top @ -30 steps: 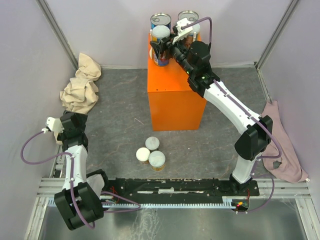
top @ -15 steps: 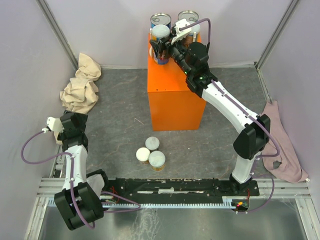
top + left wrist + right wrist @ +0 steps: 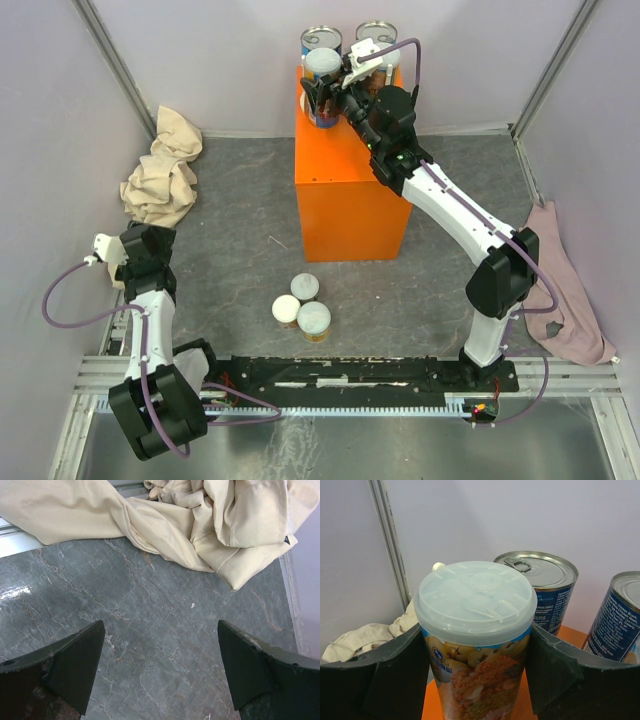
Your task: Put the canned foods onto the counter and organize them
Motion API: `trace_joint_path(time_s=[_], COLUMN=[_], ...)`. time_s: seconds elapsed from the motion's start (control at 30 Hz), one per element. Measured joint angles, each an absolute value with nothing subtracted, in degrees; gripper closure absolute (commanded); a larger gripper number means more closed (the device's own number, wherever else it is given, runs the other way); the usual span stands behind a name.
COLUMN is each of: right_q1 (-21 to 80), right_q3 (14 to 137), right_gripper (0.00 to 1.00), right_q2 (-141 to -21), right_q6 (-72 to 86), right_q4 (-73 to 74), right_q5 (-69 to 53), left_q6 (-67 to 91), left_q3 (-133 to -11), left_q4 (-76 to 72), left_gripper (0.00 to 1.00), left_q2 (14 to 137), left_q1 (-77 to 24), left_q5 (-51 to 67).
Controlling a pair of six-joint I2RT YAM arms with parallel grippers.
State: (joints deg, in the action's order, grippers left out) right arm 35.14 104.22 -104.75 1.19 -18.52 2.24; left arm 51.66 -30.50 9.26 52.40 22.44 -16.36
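Note:
My right gripper point(image 3: 477, 645) is shut on a colourful-labelled can point(image 3: 476, 630) with a pale lid, its fingers pressed on both sides of the label. It holds this can point(image 3: 322, 66) over the far left part of the orange counter point(image 3: 345, 200). I cannot see whether the can's base touches the counter. Two blue-labelled tins point(image 3: 321, 41) point(image 3: 377, 33) stand at the counter's back edge, and the wrist view shows these tins point(image 3: 547, 587) point(image 3: 620, 617) just behind the held can. Three more cans point(image 3: 304, 286) point(image 3: 287, 308) point(image 3: 314, 319) stand clustered on the floor in front of the counter. My left gripper point(image 3: 161, 627) is open over bare floor.
A crumpled beige cloth point(image 3: 160, 170) lies at the left wall, just ahead of my left gripper. A pink cloth point(image 3: 560, 290) lies by the right wall beside the right arm. The black rail point(image 3: 350, 375) runs along the near edge. Walls close in the back and sides.
The right arm has kept the held can in about the same place over the counter. The left arm has stayed still.

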Motion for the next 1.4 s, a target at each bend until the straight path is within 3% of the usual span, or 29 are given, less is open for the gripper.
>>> trace_joint_path(time_s=[0.1,0.27,0.37,0.57,1.4], right_q1=[35.16,35.16,35.16,35.14,37.8], right_q3=[104.22,104.22,104.22,104.07,98.78], right_gripper=[0.58,0.28,0.16,0.01,0.01], right_q2=[-104.75,-104.77,-104.77,-104.99,-102.06], right_q6=[1.17,1.15,1.23,1.63,0.95], right_q4=[-18.5,-18.46,-18.46,-16.49,-14.68], right_q5=[2.37,2.5,2.48,3.01,6.07], left_q6=[51.66,51.66,51.66,51.66,51.66], left_q3=[-30.46,-30.35,-30.33,-30.33,-30.3], left_q4=[9.26,9.23,9.19,9.06,8.84], left_gripper=[0.0,0.0,0.0,0.0,0.0], left_q2=[52.4,52.4,52.4,52.4,52.4], left_q1=[22.44,22.44,22.44,22.44,22.44], left_q5=[-16.36,-16.34,-16.34,-16.32,-15.9])
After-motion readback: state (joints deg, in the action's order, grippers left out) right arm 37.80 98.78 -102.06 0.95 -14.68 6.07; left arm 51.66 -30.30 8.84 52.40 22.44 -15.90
